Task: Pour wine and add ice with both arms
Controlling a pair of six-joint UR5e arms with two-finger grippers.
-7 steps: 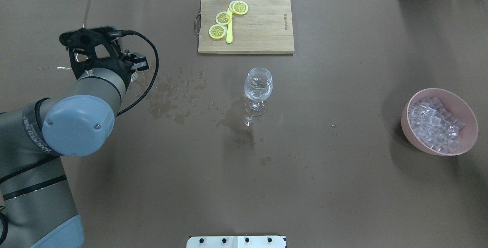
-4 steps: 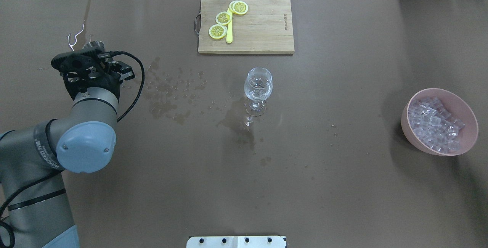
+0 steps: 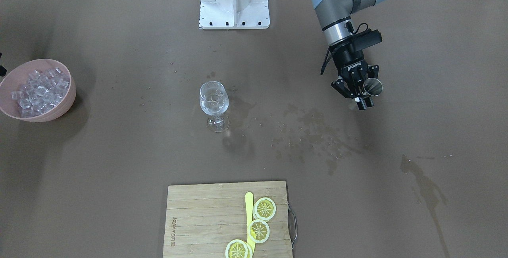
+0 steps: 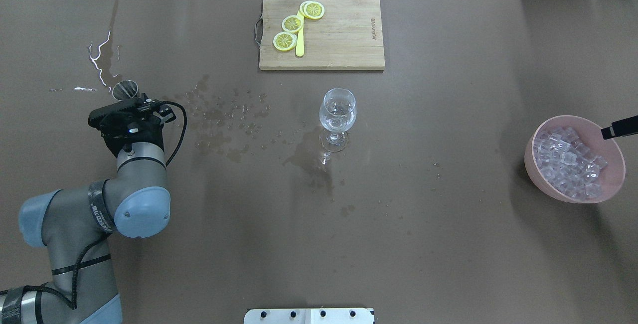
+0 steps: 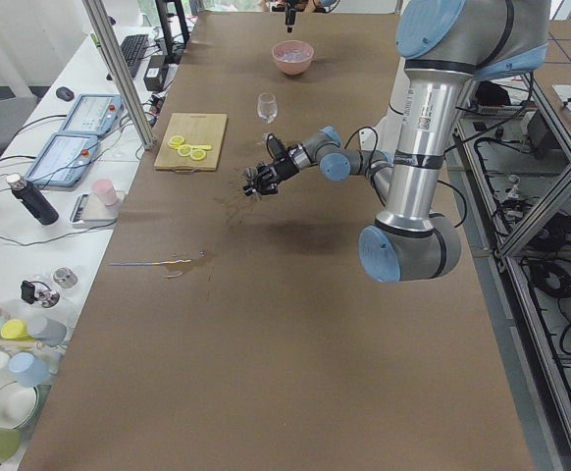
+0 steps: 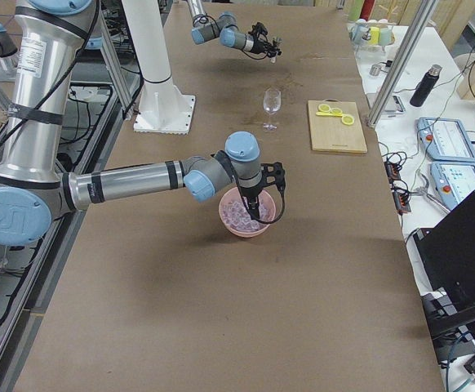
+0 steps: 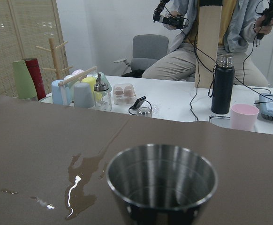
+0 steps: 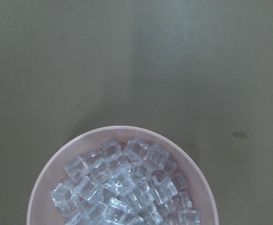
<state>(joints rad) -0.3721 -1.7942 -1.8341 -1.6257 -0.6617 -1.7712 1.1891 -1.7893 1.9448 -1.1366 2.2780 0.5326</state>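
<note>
The ice (image 4: 565,162) heaps in a pink bowl (image 4: 532,164) just beneath the right gripper (image 6: 255,211), whose fingers are cut off or too small to tell spread from pressed. The left gripper (image 3: 358,97) pinches a steel cup (image 3: 373,87) between its fingers; whether wine lies inside cannot be made out.

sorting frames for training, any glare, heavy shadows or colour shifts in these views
Overhead view: white glare on the wet streaks at far left. Front-facing view: a broad soft shadow beside the pink bowl, no blur. Right wrist view: the table looks greenish-grey rather than brown; the ice is sharp. Left wrist view: the steel cup fills the foreground, reflections streaking its inner wall.
</note>
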